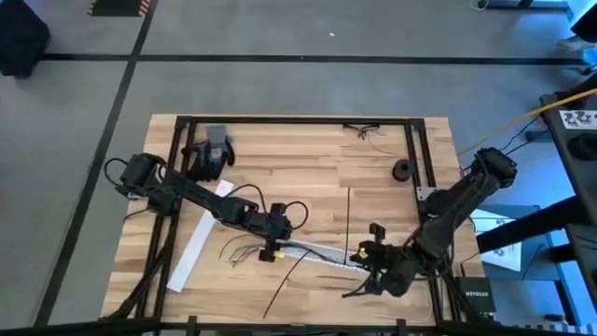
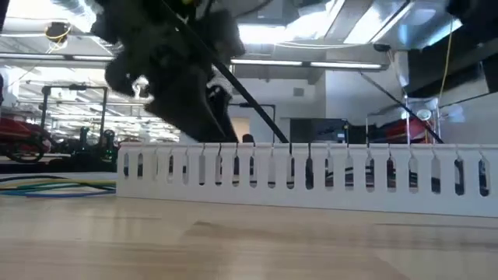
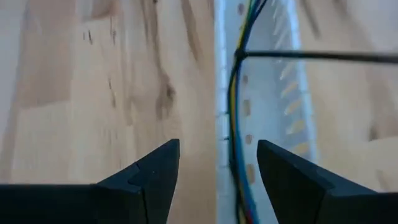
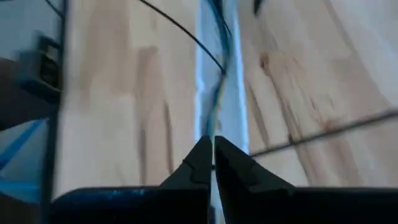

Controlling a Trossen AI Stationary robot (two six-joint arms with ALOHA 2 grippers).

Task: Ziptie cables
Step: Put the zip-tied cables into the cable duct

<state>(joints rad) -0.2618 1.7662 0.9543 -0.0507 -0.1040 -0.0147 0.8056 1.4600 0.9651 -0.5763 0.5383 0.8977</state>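
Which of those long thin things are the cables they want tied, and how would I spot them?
On the wooden table, find the white slotted strip lying between the left gripper and right gripper. The cables run along inside it. Unlike the stiff black strips nearby, they are limp, bundled and coloured.

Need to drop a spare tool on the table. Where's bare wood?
Free: the far middle between the grey block and the black ring. Crowded: the near centre, where both end effectors, left and right, work the cables in the white slotted duct.
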